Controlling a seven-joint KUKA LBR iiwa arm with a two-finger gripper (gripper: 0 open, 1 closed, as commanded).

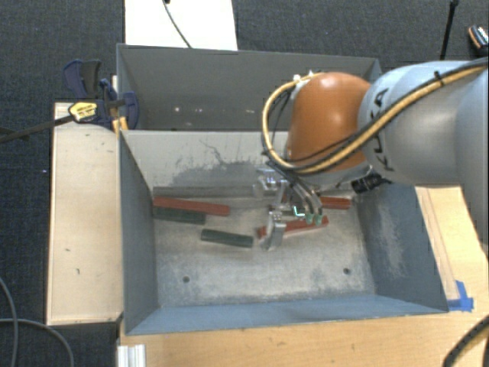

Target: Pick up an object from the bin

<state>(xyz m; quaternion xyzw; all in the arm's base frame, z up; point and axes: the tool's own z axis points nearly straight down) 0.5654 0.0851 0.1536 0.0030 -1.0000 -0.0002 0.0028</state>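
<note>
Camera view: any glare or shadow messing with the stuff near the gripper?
Camera view: no strong glare, just faint bright specks on the bin's back wall; the orange cover and arm shade the floor's right side, where a short red bar lies by the gripper, partly hidden; the long red bar and dark green bar at left are evenly lit.

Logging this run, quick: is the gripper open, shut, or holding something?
Gripper: cannot be told. It is down at a red stick right of the middle of the bin.

Silver-grey arm (435, 128) w/ orange dome cover (328, 117), yellow & black cables (265, 125) looped round, small metal gripper (273, 232).
</note>
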